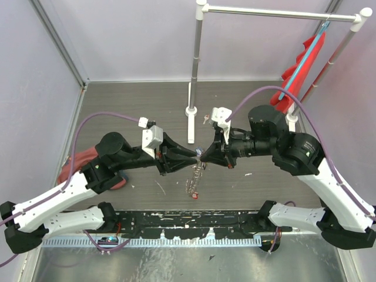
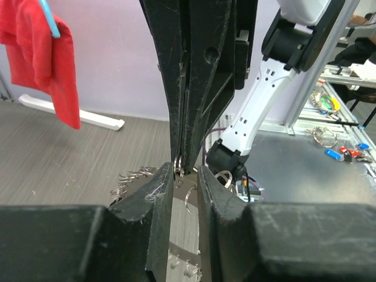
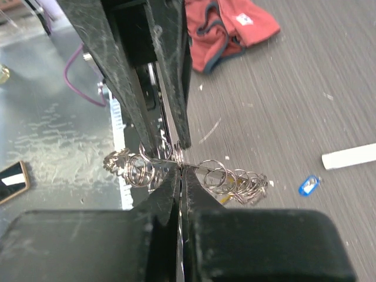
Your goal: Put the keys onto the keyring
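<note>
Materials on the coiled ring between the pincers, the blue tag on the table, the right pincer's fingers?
The silvery coiled keyring: bare metal wire, bright, glinting. The small blue tag: likely glossy plastic, too small to be sure. The black fingers of the right pincer: matte hard plastic by the look, scuffed with pale scratches.

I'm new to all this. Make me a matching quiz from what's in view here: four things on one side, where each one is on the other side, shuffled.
Things:
1. keyring
2. blue key tag
3. bright red cloth
4. dark red cloth

Places:
A. hanging from the rail
B. pinched in the right hand
C. crumpled on the table
D. lying near a white strip

Pairs: 1-B, 2-D, 3-A, 4-C
</note>
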Robot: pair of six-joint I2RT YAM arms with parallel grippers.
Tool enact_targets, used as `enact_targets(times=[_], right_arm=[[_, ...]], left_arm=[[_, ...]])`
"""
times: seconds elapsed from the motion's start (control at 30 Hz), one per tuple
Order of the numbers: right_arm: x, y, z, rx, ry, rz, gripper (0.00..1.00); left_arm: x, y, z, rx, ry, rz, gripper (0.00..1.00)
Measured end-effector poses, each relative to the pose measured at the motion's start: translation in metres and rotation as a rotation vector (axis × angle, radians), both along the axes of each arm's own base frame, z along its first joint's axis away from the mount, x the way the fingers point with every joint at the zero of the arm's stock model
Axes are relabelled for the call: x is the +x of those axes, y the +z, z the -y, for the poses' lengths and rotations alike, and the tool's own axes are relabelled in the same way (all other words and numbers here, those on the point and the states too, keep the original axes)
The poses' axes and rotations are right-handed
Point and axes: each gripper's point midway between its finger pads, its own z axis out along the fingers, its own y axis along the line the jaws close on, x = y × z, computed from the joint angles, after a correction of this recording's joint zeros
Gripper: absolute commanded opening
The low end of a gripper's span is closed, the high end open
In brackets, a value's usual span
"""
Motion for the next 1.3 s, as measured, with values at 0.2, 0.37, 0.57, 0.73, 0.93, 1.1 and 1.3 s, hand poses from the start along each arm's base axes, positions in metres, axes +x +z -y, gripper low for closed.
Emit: enact_targets(times=[0.2,0.37,0.57,0.73,0.93,1.1,1.3], right_arm=[[0.005,-0.021,0.012,-0.154,-0.052,-0.066,0.01],[0.007,-0.043,0.019,-0.272,-0.077,-0.137,0.01],[0.007,-0.066,0.025,-0.392,-0.094,-0.212,0.01],[0.004,-0.069,0.029,-0.414,-0.094,-0.232,0.01],[0.002,-0.068,0.027,-0.407,-0.082,-0.238,0.01],[0.0,-0.067,0.024,-0.39,-0.064,-0.242,0.01],[-0.001,-0.068,0.02,-0.381,-0.051,-0.247,0.01]], left_arm=[[0.005,-0.007,-0.008,0.058,0.046,0.042,0.31],[0.012,-0.017,-0.01,0.118,0.077,0.065,0.34],[0.019,-0.035,-0.002,0.212,0.074,0.077,0.38],[0.019,-0.054,0.006,0.27,0.037,0.068,0.43],[0.017,-0.071,0.014,0.326,-0.003,0.055,0.46],[0.016,-0.073,0.017,0.335,-0.019,0.064,0.47],[0.014,-0.066,0.022,0.325,-0.03,0.078,0.42]])
